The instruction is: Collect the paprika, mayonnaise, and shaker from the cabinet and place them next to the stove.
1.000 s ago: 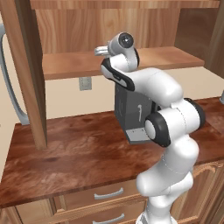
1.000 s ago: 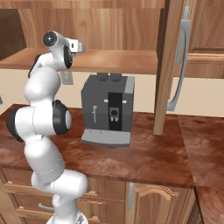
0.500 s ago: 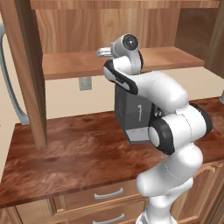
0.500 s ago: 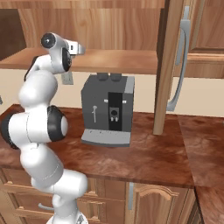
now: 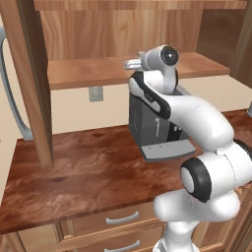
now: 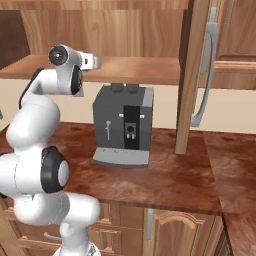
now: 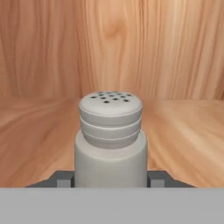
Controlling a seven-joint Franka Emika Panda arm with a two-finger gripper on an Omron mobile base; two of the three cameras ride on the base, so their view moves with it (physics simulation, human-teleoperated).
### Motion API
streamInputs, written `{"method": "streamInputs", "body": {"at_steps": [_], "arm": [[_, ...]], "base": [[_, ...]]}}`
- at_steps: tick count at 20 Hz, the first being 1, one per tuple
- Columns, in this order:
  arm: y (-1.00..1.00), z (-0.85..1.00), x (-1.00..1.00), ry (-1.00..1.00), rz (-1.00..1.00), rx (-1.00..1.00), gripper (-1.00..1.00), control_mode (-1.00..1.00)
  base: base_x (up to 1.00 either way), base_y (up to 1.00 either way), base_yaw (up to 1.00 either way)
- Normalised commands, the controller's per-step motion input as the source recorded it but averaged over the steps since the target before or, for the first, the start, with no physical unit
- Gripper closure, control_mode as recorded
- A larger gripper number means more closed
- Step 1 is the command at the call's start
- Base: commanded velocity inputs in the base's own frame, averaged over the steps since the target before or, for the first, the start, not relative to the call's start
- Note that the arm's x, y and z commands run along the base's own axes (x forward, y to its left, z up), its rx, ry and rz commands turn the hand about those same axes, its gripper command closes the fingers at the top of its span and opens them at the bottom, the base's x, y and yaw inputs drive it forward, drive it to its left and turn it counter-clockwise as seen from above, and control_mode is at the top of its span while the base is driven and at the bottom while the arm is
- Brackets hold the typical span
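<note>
Since a second ago the elbow has swung lower — the gripper (image 7: 110, 178) sits clamped on the upright shaker (image 7: 110, 135) over the cabinet (image 5: 98, 74) shelf.

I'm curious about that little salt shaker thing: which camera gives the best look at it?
The hand view: the shaker stands close up and centred, holes in its top plain, flanked by the hand. In both base views it is hard to make out at the arm's end over the cabinet shelf.

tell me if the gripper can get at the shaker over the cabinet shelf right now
It already has it. In the hand view the shaker is held upright over the cabinet shelf, right between the fingertips, with nothing in front of it.
</note>
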Motion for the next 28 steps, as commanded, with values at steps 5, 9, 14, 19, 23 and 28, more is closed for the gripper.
{"method": "streamInputs", "body": {"at_steps": [5, 9, 14, 19, 23, 28], "arm": [[-0.51, 0.03, -0.76, -0.04, 0.08, 0.0, 1.0, -1.0], [-0.49, 0.02, -0.93, -0.05, 0.13, 0.0, 1.0, -1.0], [-0.31, 0.01, -1.0, -0.04, 0.15, 0.0, 1.0, -1.0], [-0.12, 0.0, -1.0, -0.02, 0.15, 0.0, 1.0, -1.0], [0.0, -0.19, -0.94, 0.0, 0.19, 0.0, 1.0, -1.0], [0.0, -0.35, -0.96, 0.0, 0.22, 0.0, 1.0, -1.0]], "base": [[0.0, 0.0, 0.0], [0.0, 0.0, 0.0], [0.0, 0.0, 0.0], [0.0, 0.0, 0.0], [0.0, 0.0, 0.0], [0.0, 0.0, 0.0]]}}
